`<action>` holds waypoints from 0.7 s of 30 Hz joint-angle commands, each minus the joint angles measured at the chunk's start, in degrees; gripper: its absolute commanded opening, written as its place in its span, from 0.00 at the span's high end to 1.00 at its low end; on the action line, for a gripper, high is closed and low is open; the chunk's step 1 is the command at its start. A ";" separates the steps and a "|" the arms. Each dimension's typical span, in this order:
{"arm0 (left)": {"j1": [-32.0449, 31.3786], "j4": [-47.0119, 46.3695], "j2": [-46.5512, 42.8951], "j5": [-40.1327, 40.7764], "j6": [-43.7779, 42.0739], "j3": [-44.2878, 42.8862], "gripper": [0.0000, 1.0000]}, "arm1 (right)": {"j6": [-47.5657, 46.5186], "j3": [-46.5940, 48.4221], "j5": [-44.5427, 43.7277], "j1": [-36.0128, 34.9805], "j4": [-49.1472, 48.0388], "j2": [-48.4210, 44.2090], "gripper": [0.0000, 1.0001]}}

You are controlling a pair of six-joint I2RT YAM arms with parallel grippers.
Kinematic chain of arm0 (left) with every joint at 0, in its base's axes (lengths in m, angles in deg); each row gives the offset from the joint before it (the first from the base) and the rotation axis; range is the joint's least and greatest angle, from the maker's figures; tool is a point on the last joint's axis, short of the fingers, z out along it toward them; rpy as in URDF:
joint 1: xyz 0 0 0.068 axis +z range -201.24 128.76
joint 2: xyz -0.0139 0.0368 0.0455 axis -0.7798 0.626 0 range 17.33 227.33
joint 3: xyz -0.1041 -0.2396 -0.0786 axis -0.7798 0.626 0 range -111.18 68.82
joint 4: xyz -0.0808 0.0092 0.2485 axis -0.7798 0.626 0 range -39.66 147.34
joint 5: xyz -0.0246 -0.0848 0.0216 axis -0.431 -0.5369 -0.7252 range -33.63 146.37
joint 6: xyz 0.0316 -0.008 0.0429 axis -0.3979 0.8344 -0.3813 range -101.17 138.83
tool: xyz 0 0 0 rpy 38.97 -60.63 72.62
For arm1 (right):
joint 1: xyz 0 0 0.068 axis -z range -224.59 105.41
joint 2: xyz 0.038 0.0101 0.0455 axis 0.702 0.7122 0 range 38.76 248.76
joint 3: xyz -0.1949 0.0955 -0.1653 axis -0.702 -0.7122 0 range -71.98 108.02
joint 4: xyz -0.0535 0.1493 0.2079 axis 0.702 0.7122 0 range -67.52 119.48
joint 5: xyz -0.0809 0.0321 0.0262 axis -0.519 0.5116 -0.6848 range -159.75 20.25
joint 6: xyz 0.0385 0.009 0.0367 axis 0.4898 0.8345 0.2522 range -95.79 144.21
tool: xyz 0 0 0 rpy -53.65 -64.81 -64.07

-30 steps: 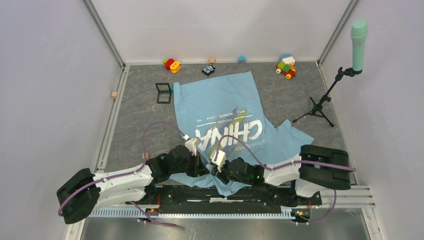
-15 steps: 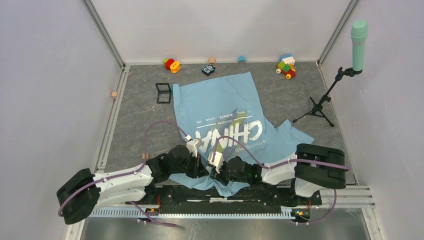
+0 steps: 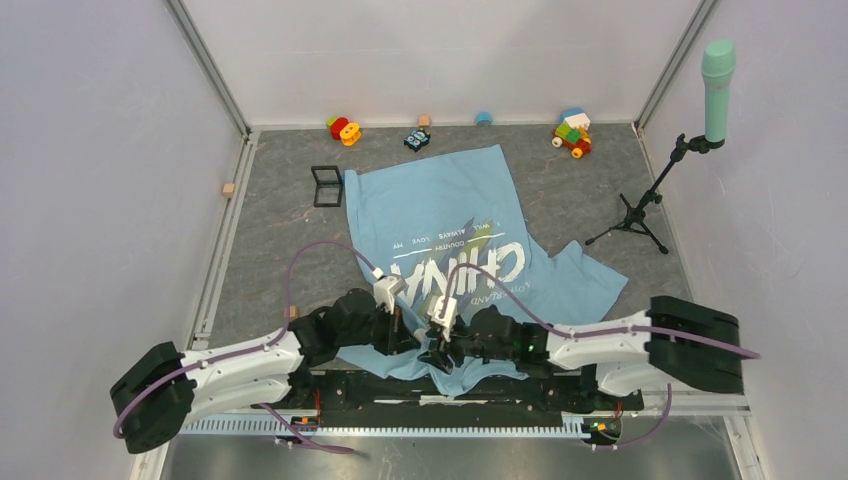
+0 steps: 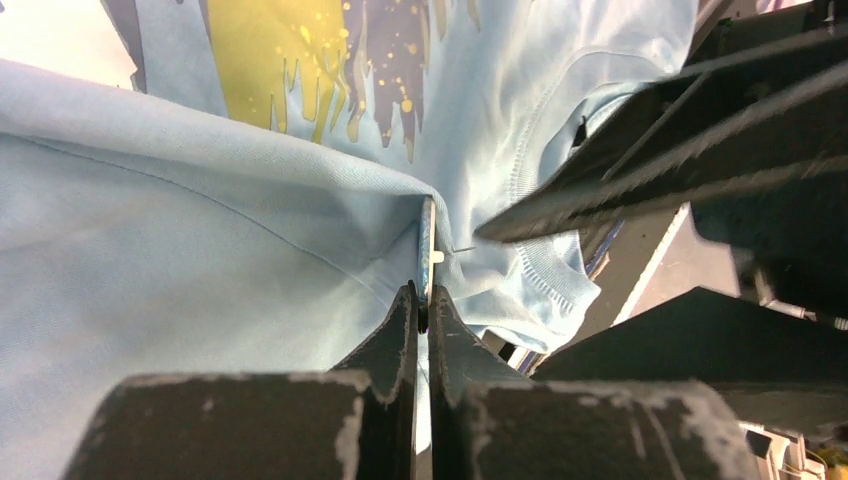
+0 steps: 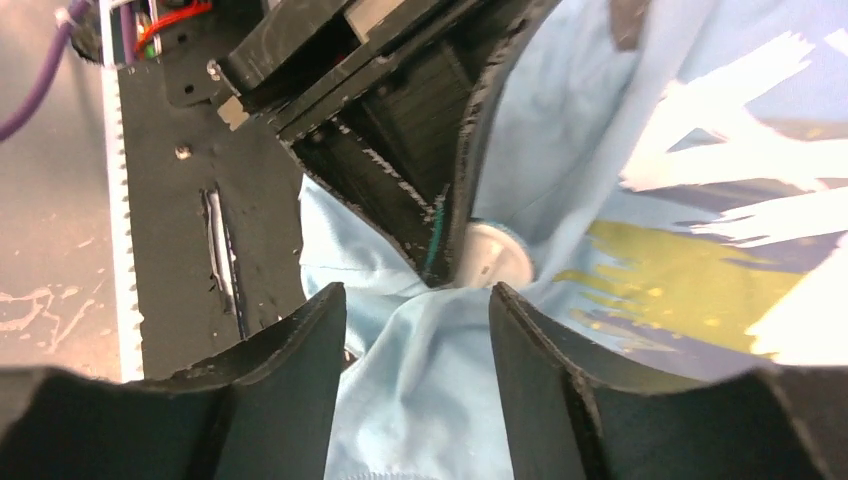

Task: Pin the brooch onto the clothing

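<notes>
Blue cotton of the shirt point(image 3: 440, 205) is bunched at its near edge, at six o'clock of the print, where both arms meet. The step in hand looks like the pinning itself: getting the needle through the cloth.

The left gripper point(image 4: 421, 305) is pinched fully closed on the brooch point(image 4: 427, 235). The brooch stands edge-on at twelve o'clock from the fingertips, pressed against a fold of the shirt. A thin pin point(image 4: 458, 249) pokes out of it toward three o'clock.

The right gripper point(image 5: 418, 320) is wide open and holds nothing, with a hump of cloth lying between its jaws. A pale round disc, probably the brooch, sits just beyond that gap at one o'clock.

Next, I judge, the right gripper should close on the fold and draw it taut against the pin while the left holds the brooch steady. Loose cloth would likely slide off the needle.
</notes>
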 commanded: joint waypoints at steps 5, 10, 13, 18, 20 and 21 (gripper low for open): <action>0.60 -5.79 -3.71 -4.13 -2.59 2.17 0.98 | -4.91 -7.10 17.19 11.10 2.48 -15.20 0.26; 0.70 -7.78 -3.82 -5.83 -3.90 3.87 0.98 | -7.23 -9.39 28.44 18.22 -2.47 -17.58 0.22; 0.69 -8.63 -3.97 -7.21 -4.88 4.25 0.98 | -5.98 -9.81 34.24 21.06 -6.87 -15.77 0.22; 0.80 -10.01 -3.54 -10.01 -6.31 4.55 0.98 | -4.62 -9.42 38.06 21.32 -13.53 -10.37 0.22; 0.87 -10.23 -3.36 -10.80 -6.67 4.54 0.98 | -4.71 -8.76 38.50 21.32 -13.98 -8.24 0.23; 0.86 -10.47 -3.28 -10.99 -6.69 4.54 0.98 | -4.83 -8.47 38.47 21.31 -13.98 -7.19 0.23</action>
